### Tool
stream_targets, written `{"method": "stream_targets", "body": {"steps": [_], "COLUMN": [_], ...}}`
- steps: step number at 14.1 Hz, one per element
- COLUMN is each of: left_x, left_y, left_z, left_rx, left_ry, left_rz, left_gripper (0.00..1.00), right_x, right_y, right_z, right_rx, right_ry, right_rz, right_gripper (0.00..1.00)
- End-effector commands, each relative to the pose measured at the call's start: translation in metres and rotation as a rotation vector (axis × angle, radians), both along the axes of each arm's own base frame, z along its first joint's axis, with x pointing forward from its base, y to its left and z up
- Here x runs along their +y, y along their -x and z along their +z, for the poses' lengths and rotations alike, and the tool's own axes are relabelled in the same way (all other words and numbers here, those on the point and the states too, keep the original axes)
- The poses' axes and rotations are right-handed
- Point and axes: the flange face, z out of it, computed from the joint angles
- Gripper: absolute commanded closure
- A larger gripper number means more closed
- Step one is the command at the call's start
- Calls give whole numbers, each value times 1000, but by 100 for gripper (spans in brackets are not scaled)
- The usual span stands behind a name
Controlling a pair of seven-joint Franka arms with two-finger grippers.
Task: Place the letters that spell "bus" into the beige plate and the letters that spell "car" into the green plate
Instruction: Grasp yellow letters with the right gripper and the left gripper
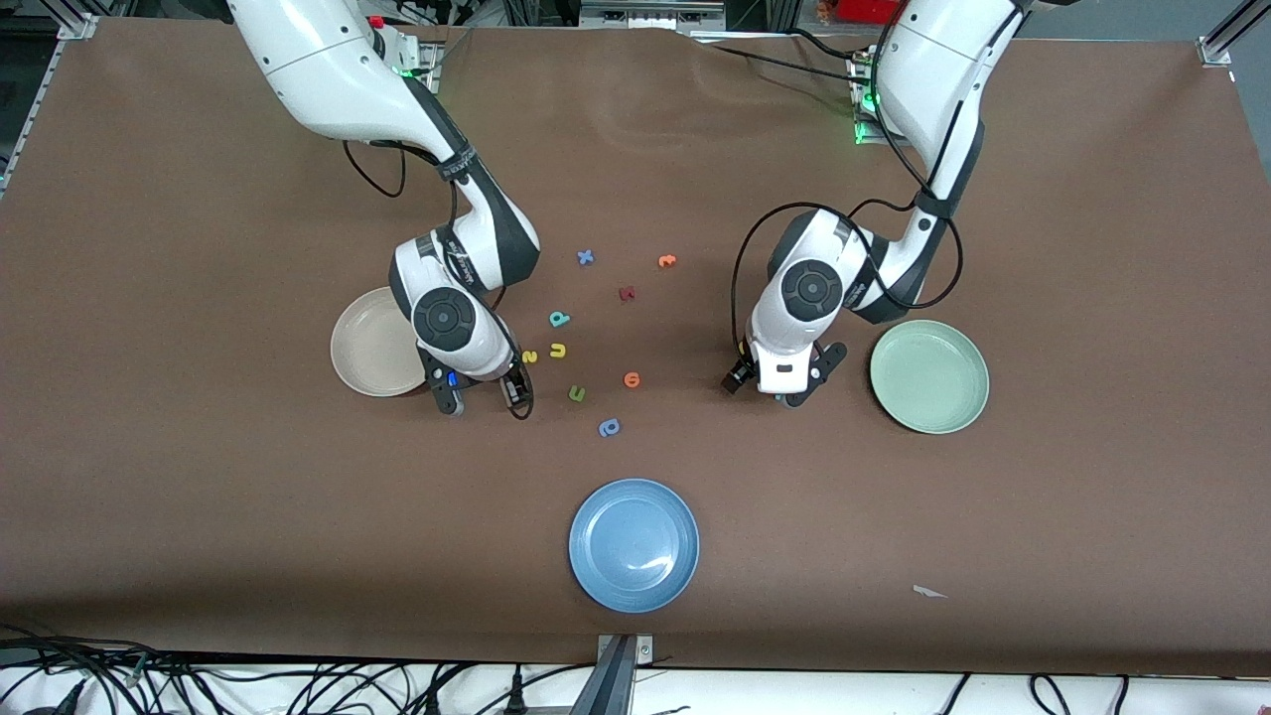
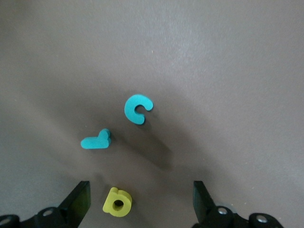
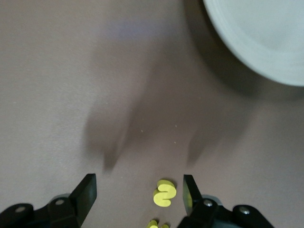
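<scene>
My left gripper [image 2: 141, 202] is open low over the table beside the green plate [image 1: 928, 375]. The yellow "a" [image 2: 117, 202] lies flat between its fingers, closer to one. The teal "r" [image 2: 96, 140] and teal "c" [image 2: 137, 109] lie just ahead of it. The left hand [image 1: 784, 387] hides all three in the front view. My right gripper [image 3: 138, 194] is open beside the beige plate [image 1: 372, 343]. The yellow "s" [image 3: 164, 193] lies between its fingers, close to one. The yellow "u" [image 1: 558, 350] and teal "b" [image 1: 559, 319] lie nearby.
A blue plate [image 1: 634, 544] sits nearest the front camera. Loose letters lie mid-table: a green one [image 1: 577, 394], an orange one [image 1: 632, 378], a periwinkle one [image 1: 609, 427], a red one [image 1: 627, 293], a blue "x" [image 1: 586, 257] and another orange one [image 1: 666, 261].
</scene>
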Motion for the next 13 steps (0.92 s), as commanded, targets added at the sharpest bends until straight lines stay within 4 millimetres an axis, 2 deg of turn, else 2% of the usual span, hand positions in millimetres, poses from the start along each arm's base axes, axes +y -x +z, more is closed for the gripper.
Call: {"method": "stream_targets", "body": {"steps": [1,3,6,9,11,12,13], "left_x": [-1,1,5,2,0,0,0], "left_y": [1,3,7,9,10,10,9], "left_z": [-1,-4,-3,-4,-6,-6,-6], "left_rx": [2,23,65,73,76,75,75], "left_ry": [-1,-6,-4,8,11,16,24], "left_rz": [-68,-130,-220,-238,-238,-232,-224], "left_gripper": [6,6,6,15,27,34,40], "right_x": [15,10,9,9,13,12,13], "right_y": [11,20,23,28,32,34,34], "right_z": [-4,-15,-17,-20,-23,-24,-25], "right_rx": [10,16,18,28,22,23,18], "right_ry": [-16,-10,-7,-3,-13,-12,-16], "right_rz": [-35,-37,-37,-35,-28,-29,-29], "right_gripper": [19,22,30,32,35,39,61]}}
